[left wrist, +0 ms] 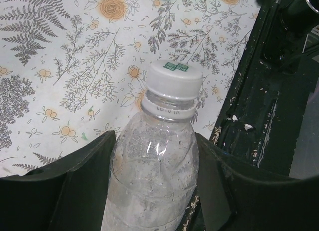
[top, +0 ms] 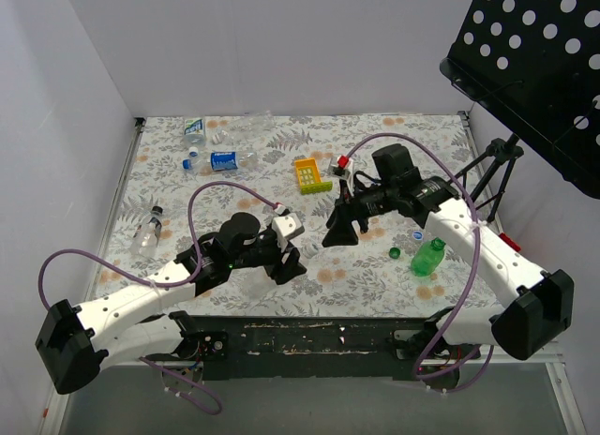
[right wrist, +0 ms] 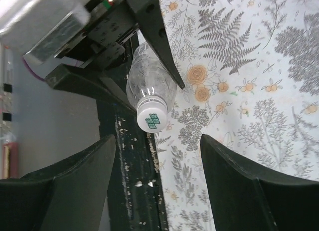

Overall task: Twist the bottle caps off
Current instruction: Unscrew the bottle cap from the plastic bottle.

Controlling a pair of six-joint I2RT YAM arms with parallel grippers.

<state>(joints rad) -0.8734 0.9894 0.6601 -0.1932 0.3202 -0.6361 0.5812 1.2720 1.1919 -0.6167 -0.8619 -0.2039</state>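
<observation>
My left gripper (left wrist: pixel 154 141) is shut on a clear bottle (left wrist: pixel 152 176), held by its body near the table's front edge. The bottle's white cap (left wrist: pixel 175 79), with a green mark on top, is still on the neck. In the top view the left gripper (top: pixel 286 264) hides most of this bottle. My right gripper (top: pixel 334 236) is open and empty, a short way right of the left one. In the right wrist view the white cap (right wrist: pixel 151 116) lies just beyond the open right gripper (right wrist: pixel 158 141), apart from both fingers.
A green bottle (top: pixel 427 257), a loose green cap (top: pixel 395 252) and a blue cap (top: pixel 416 235) lie at the right. Blue-labelled bottles (top: pixel 225 160) lie at the back left, a small bottle (top: pixel 148 231) at the left. A yellow basket (top: pixel 310 175) sits mid-back. The black front rail (left wrist: pixel 259 106) is close.
</observation>
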